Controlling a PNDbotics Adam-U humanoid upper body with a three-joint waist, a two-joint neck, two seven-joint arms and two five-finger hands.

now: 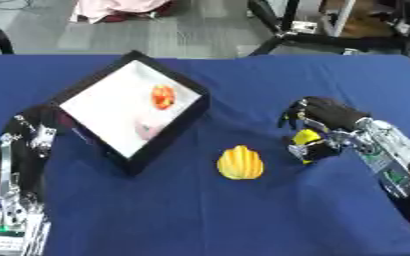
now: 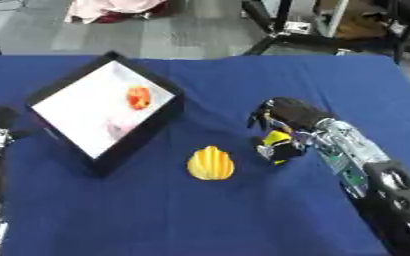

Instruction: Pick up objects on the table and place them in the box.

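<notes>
A blue table (image 1: 200, 215) carries a black box (image 1: 130, 110) with a white inside, set cornerwise at the left; an orange-red thing (image 1: 163, 96) and a faint pink thing (image 1: 150, 128) lie in it. Near its lower right side sits a ridged yellow fruit (image 1: 240, 163), alone. Right of that, the right hand (image 1: 318, 127) is open around a small yellow thing (image 1: 306, 136). The left hand (image 1: 35, 119) sits at the box's left corner; its fingers cannot be made out.

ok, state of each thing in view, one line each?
box: open, white inside, one corner by the left hand
orange-red object: inside box
pale pink object: inside box
ridged yellow object: on table, untouched
small yellow object: on table, between right hand's open fingers
right hand: open round small yellow object
left hand: fingers unclear
</notes>
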